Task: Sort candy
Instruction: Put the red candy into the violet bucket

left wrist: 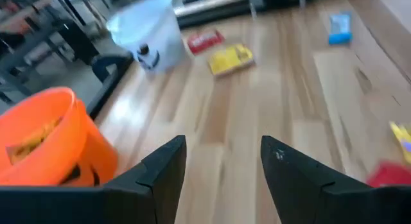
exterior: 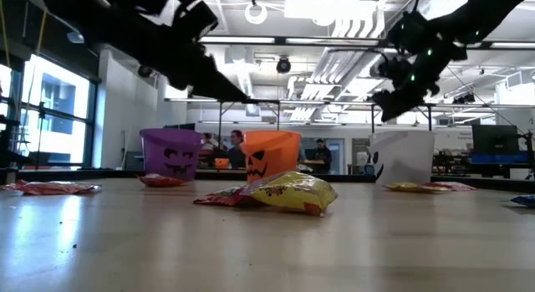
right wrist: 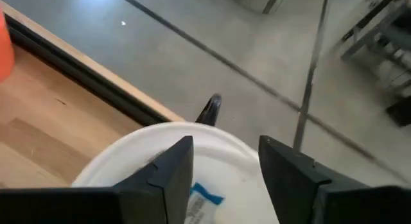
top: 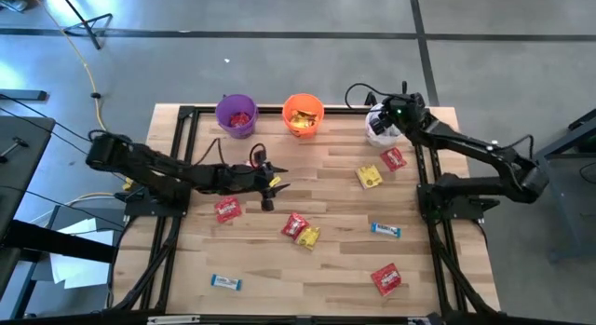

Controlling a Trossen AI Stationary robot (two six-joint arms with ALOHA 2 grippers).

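White bucket (top: 378,129) at upper right lies under the right gripper (right wrist: 225,163), jaws released, empty; left gripper (top: 271,188), mid-frame, also released above candy (top: 227,209).

A pale wooden-plank bench (top: 326,278) with a black metal frame stands on a grey concrete floor (top: 279,55). Along its far edge sit three small plastic buckets with jack-o'-lantern faces: a purple bucket (top: 237,115), an orange bucket (top: 303,115) beside it, and a white bucket (exterior: 403,156). A yellow cable (top: 90,78) trails across the floor.
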